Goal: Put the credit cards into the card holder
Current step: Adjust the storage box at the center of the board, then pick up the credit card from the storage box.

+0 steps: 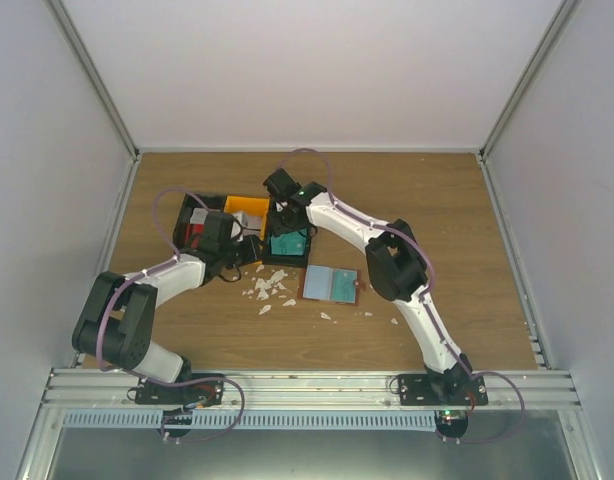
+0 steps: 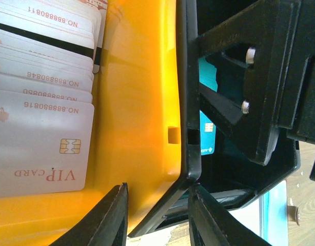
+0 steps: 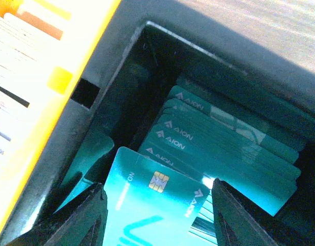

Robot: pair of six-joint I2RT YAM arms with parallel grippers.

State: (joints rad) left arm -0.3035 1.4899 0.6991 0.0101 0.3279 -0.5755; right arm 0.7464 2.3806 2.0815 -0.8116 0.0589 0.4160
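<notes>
A teal credit card point(image 3: 142, 215) spans the gap between my right gripper's point(image 3: 157, 185) fingers and stands raised above a fanned stack of teal cards point(image 3: 224, 148) in a black bin point(image 1: 287, 247). The right gripper holds that card by its two long edges. My left gripper point(image 2: 159, 187) straddles the adjoining walls of the orange bin point(image 2: 142, 102) and the black bin point(image 2: 191, 154), one finger in each, shut on them. White VIP cards point(image 2: 39, 102) fill the orange bin. The card holder point(image 1: 332, 284) lies open on the table, right of the bins, with teal showing inside.
A second black bin point(image 1: 197, 218) with red and white cards stands left of the orange bin point(image 1: 245, 208). White scraps point(image 1: 267, 290) litter the wood in front of the bins. Grey walls enclose the table on three sides.
</notes>
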